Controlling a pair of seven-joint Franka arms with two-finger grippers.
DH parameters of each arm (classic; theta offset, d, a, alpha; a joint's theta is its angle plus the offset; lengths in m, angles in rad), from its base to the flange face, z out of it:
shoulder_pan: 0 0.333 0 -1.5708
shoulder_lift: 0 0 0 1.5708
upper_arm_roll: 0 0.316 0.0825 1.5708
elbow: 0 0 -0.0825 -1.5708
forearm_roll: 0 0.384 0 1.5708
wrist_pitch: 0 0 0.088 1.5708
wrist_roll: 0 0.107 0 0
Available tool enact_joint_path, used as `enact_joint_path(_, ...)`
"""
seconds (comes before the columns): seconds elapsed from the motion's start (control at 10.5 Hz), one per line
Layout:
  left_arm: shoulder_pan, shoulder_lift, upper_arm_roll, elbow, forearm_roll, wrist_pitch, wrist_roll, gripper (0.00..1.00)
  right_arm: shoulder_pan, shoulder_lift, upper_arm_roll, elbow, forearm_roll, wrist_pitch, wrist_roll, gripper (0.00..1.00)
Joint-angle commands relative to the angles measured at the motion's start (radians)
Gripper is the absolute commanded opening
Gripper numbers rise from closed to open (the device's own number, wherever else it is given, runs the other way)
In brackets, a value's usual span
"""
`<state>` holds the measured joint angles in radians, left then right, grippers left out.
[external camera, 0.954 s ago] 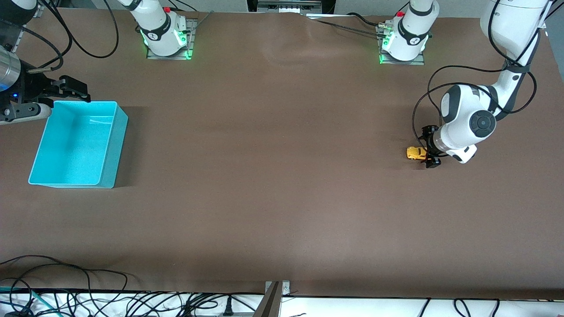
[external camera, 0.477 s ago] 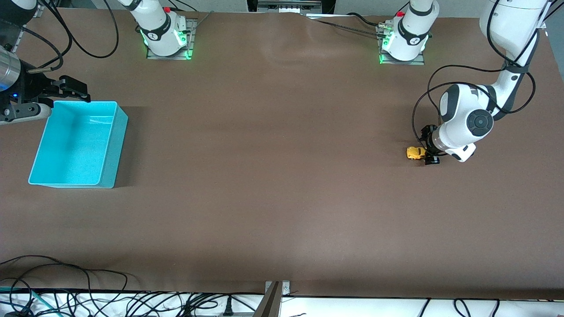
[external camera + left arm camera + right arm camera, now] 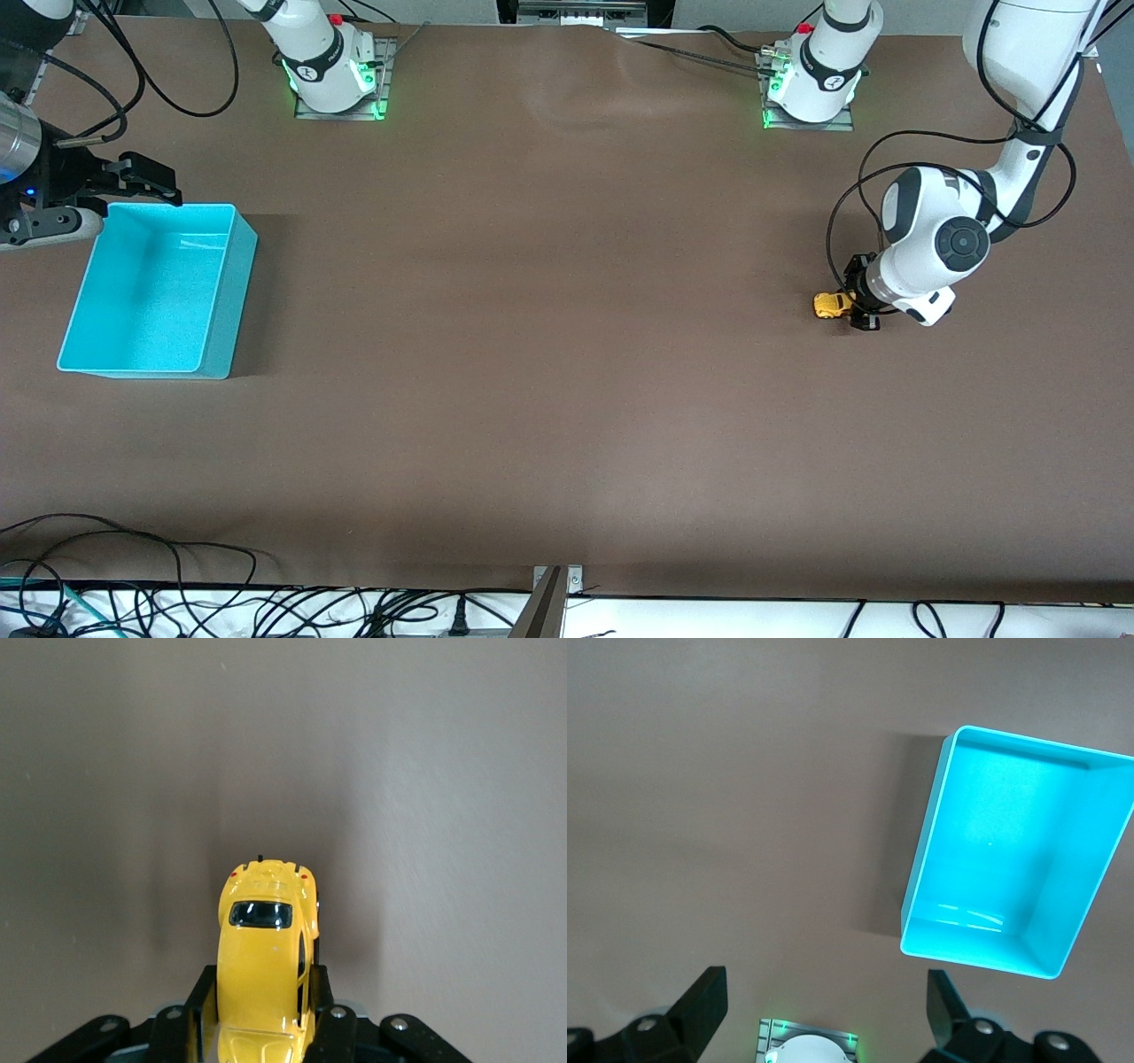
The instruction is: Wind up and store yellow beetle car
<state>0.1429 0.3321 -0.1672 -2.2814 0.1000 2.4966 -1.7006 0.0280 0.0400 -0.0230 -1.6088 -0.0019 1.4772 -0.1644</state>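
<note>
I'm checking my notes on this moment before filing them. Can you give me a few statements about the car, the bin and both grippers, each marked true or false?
1. The left gripper is shut on the car. True.
2. The car lies in the bin. False: it is on the table toward the left arm's end, and nothing shows inside the bin.
3. The right gripper is open. True.
4. The right gripper holds the bin's rim. False: it waits above the table beside the bin, holding nothing.
5. The car lies on its roof. False: its roof faces up.
</note>
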Motion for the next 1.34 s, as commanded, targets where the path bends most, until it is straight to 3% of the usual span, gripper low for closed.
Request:
enact_joint_path(0.0,-0.006,-0.035,-0.09,-0.004,0.015,-0.018,-0.039,0.0,-0.003,0.006,0.0,0.02,0.003,-0.008,-0.014,1.0)
enact_joint_path(0.38,-0.022,0.03,-0.202,0.031,0.012,-0.013,-0.2,0.0,-0.003,0.006,0.0,0.02,0.003,-0.008,-0.014,1.0)
enact_joint_path(0.57,-0.028,0.103,-0.204,0.081,0.017,-0.012,-0.264,0.0,-0.002,0.006,0.0,0.02,0.005,-0.008,-0.014,1.0)
enact_joint_path(0.76,-0.017,0.113,-0.202,0.086,0.026,-0.007,-0.26,0.0,0.0,0.006,0.001,0.02,0.005,-0.008,-0.014,1.0)
enact_joint_path(1.24,0.096,0.13,-0.193,0.083,0.029,-0.016,-0.081,0.0,-0.003,0.008,0.001,0.018,0.005,-0.008,-0.014,1.0)
